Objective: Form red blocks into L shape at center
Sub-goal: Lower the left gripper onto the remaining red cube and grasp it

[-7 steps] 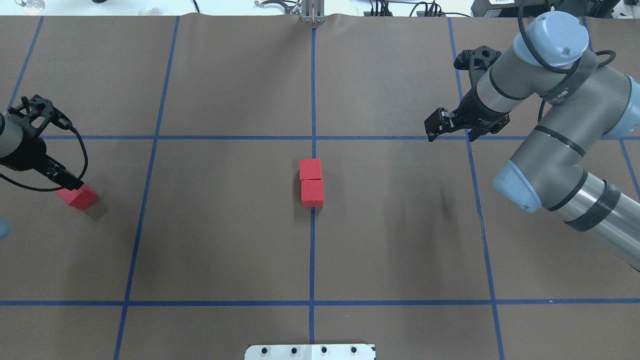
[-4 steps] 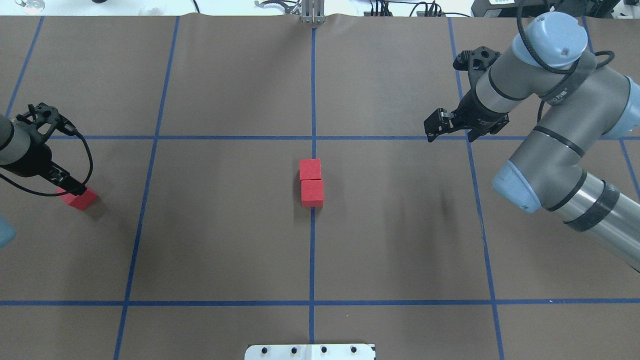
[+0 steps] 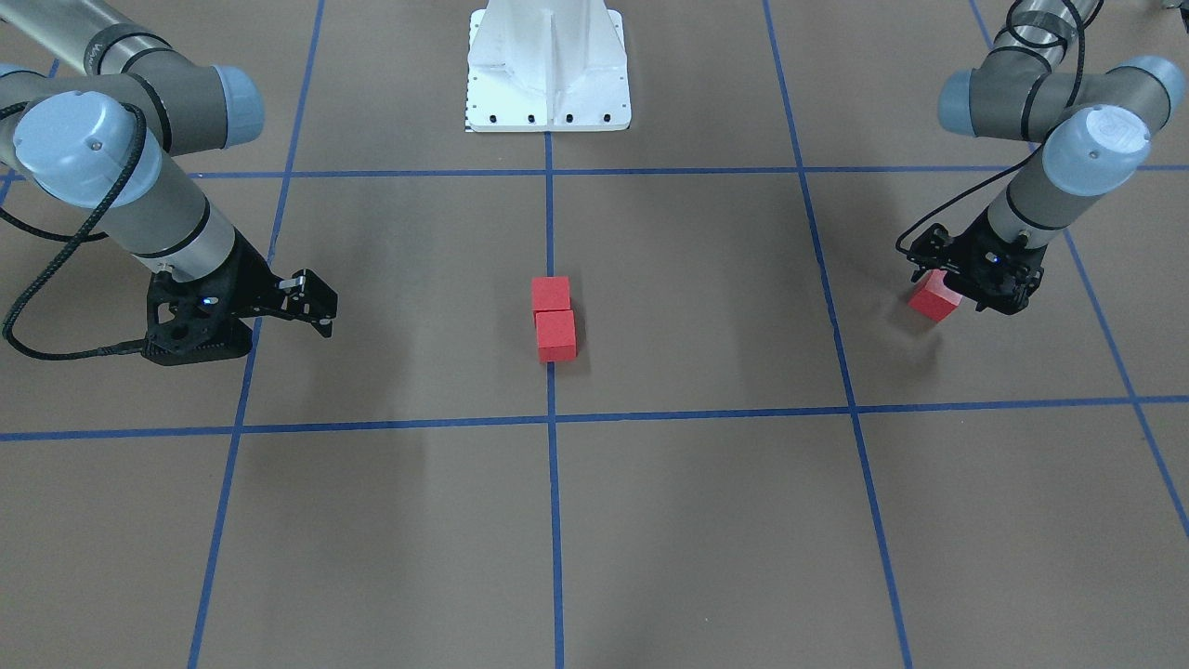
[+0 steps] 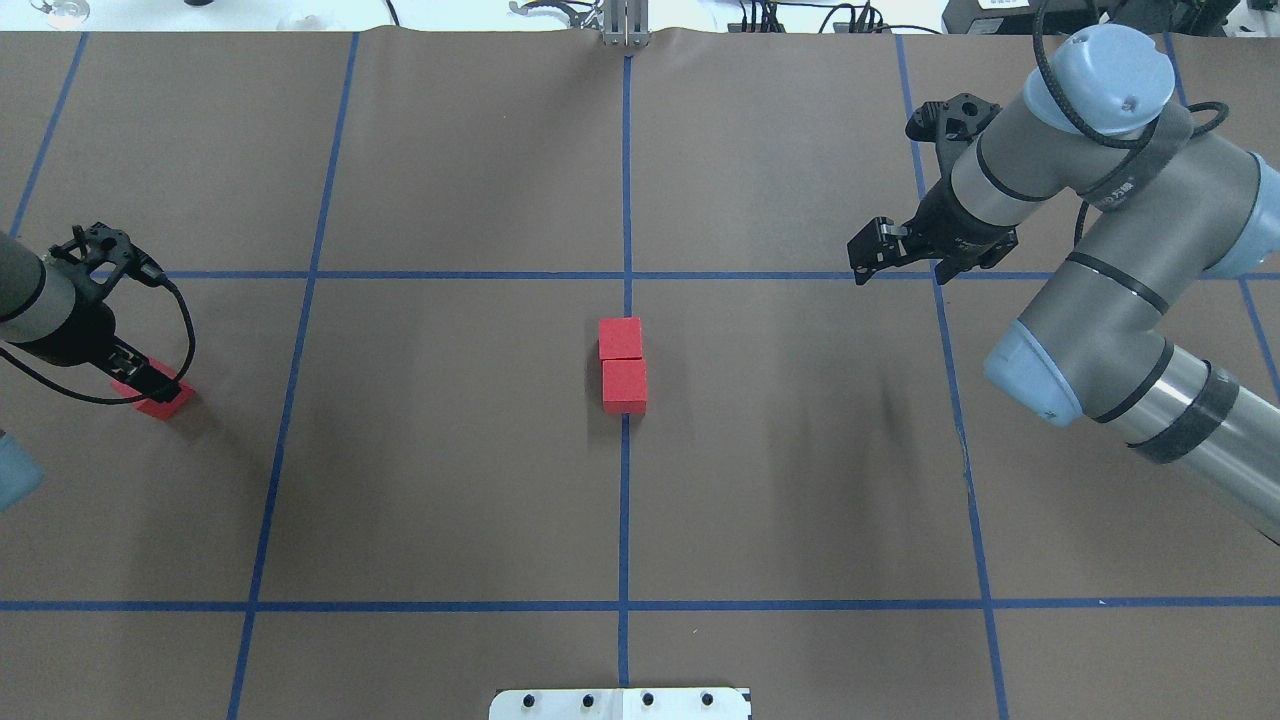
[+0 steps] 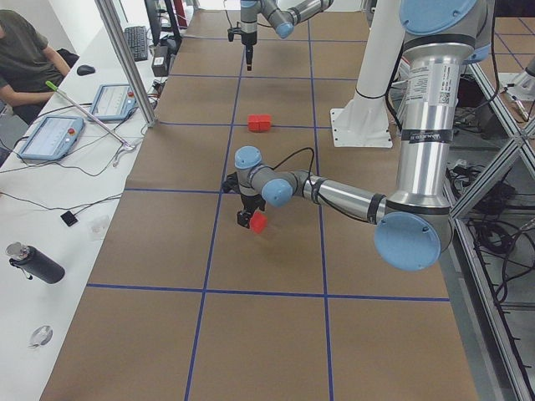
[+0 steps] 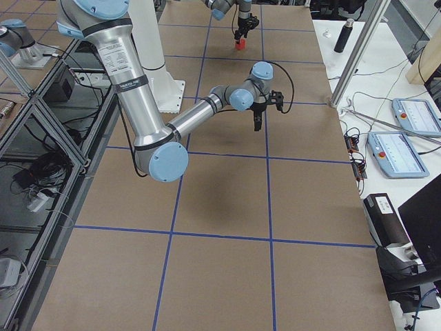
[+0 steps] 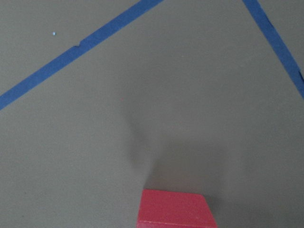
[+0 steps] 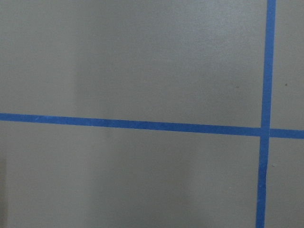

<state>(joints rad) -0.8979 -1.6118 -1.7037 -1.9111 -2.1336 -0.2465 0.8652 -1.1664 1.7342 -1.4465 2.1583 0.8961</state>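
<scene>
Two red blocks (image 4: pixel 620 338) (image 4: pixel 625 386) lie touching, in a row along the central blue tape line (image 4: pixel 625 500) at the center; they also show in the front view (image 3: pixel 551 294) (image 3: pixel 555 335). The third red block (image 4: pixel 165 402) lies far out on my left side and also shows in the front view (image 3: pixel 932 301) and at the bottom of the left wrist view (image 7: pixel 175 209). My left gripper (image 4: pixel 148 380) is low over this block, partly covering it, and looks open. My right gripper (image 4: pixel 868 258) is open and empty, hovering over the tape line far to the right.
The white robot base plate (image 3: pixel 548 65) stands at the table's near edge. Blue tape lines split the brown floor into grid squares. A side table with tablets (image 5: pixel 50 134) and a seated person runs along the far edge.
My left gripper has moved down and right onto the far-left red block, covering more of it. The right arm and the two center blocks have not moved.
</scene>
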